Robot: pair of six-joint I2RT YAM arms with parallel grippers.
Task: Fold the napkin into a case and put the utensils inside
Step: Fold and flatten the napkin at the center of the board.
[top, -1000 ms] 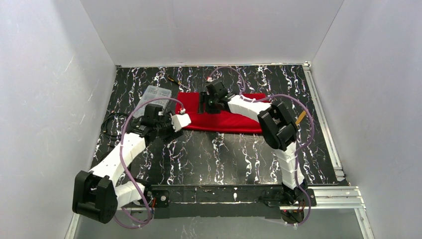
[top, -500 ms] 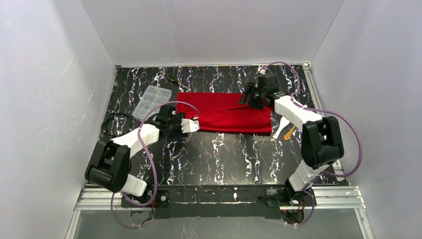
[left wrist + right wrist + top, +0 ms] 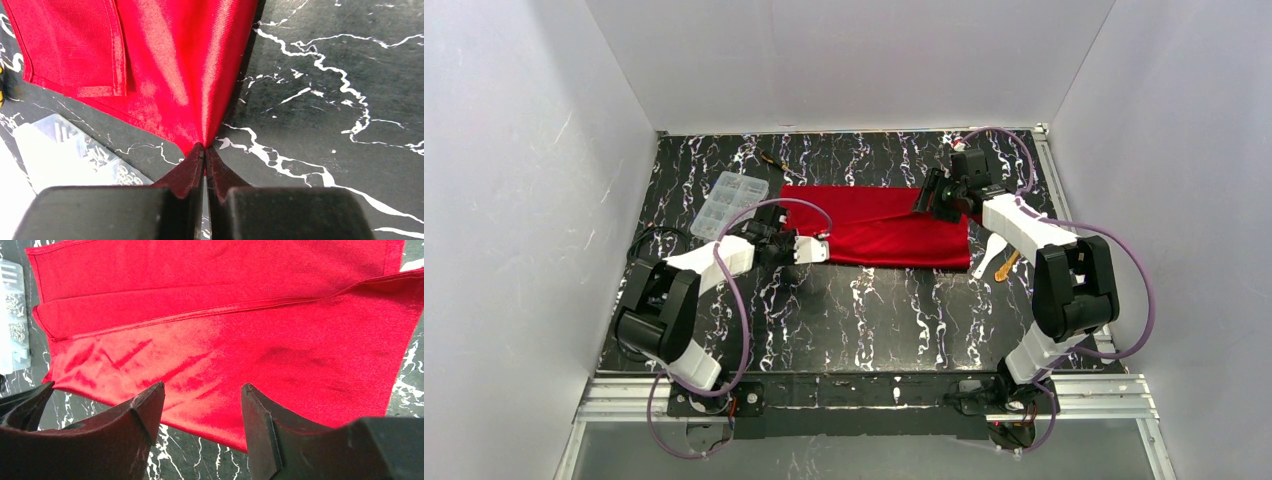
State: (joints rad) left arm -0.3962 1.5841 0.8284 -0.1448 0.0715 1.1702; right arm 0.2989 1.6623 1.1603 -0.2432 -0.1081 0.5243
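Left claw (image 3: 205,150) is pinching the near-left corner of the napkin (image 3: 170,60), probably getting ready to drag a fold across. Right claw (image 3: 202,387) is hanging spread over its right end. Utensils (image 3: 996,258) are lying just beside it on the worktop (image 3: 874,310).

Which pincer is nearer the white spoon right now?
Right. The right pincer hovers open over the napkin's far right part, just beyond the white spoon; the left pincer is shut on the napkin's near left corner.

Black marbled table (image 3: 854,310) under red napkin (image 3: 874,225), clear box (image 3: 729,203), white spoon (image 3: 987,254), gold utensil (image 3: 1005,266)
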